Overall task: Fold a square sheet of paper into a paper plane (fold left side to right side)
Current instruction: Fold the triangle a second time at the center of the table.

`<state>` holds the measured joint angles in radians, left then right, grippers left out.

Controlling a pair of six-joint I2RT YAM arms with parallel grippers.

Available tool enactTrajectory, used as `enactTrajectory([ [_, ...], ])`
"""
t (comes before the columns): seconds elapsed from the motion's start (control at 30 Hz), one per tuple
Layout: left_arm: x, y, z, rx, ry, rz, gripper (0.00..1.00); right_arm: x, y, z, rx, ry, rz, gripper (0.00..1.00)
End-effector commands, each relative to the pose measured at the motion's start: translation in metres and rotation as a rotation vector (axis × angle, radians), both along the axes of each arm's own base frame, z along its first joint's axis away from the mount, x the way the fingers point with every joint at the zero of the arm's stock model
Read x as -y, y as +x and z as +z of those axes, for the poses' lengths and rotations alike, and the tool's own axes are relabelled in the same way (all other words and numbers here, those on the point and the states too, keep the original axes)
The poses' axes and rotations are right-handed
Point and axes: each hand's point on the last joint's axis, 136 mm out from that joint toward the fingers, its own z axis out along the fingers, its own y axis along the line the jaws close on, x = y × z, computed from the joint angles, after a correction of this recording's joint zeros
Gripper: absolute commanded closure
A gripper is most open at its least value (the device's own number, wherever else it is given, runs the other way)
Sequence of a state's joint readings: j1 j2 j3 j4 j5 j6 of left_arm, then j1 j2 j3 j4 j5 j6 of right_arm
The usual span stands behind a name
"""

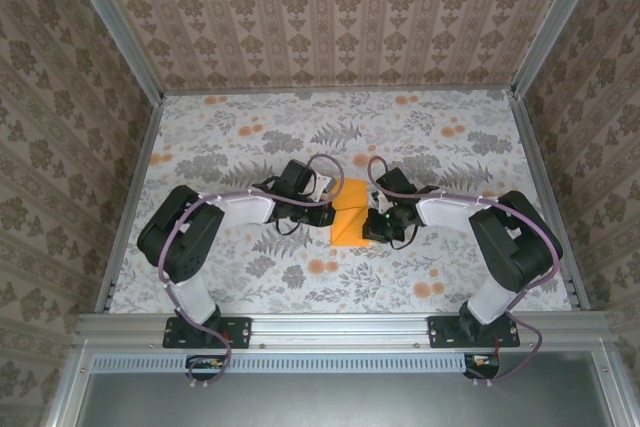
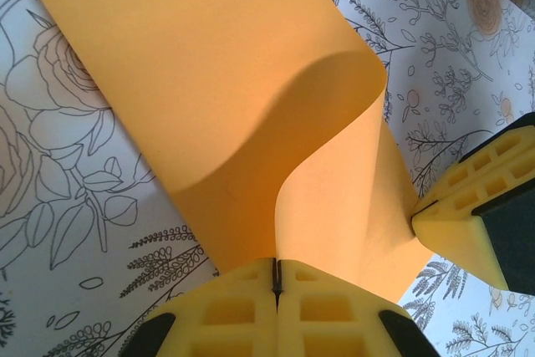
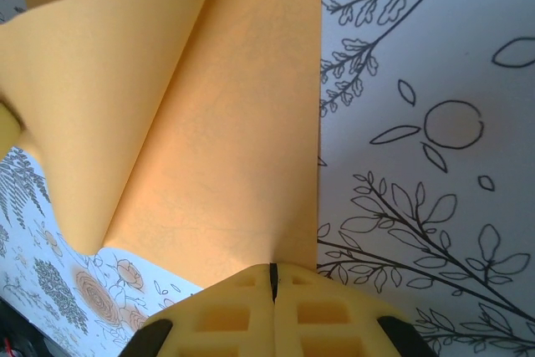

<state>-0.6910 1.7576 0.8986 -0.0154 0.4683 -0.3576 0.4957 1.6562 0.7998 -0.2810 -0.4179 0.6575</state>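
- Yellow fingertips (image 2: 242, 280) of the left gripper (image 2: 277, 282) sit closest to its wrist camera, pressed flat together; an edge of the square sheet of paper (image 2: 209, 81) is pinched in the seam between them
- from that pinch the bright-orange sheet rises and bows over in a soft, rounded curl; its far part lies flat on the flower-patterned table (image 2: 50, 206)
- one yellow finger (image 2: 468, 215) of the right gripper touches the sheet's edge at the right of that same view
- on its own wrist camera the right gripper (image 3: 272, 277) also has its fingers closed against each other, clamped on the paper; one layer lies flat with a straight right edge on the table, and another layer lifts away to the left
- seen from above, the sheet lies at the middle of the table, between the two grippers; the left one is at its left side, the right one at its right side, slightly nearer
- both arms bend inward from bases bolted to the metal rail (image 1: 340, 327) at the near edge; purple cables (image 1: 165, 247) loop along them; patterned walls (image 1: 330, 7) close in the left, right and far sides
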Motion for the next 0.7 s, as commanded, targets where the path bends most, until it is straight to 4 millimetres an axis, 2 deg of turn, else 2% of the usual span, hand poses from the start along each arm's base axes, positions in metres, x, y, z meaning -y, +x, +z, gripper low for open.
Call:
enactTrajectory([
  [0.0,0.0036,0.0052,0.0031,0.011,-0.004,-0.027,1.00,0.0130,-0.0150,-0.0163,-0.067,-0.089,0.010,0.94],
  [0.67,0.0054,0.0075,-0.0055,-0.005,0.023,-0.042,1.00,0.0118,-0.0148,-0.0148,-0.065,-0.089,0.022,0.94],
])
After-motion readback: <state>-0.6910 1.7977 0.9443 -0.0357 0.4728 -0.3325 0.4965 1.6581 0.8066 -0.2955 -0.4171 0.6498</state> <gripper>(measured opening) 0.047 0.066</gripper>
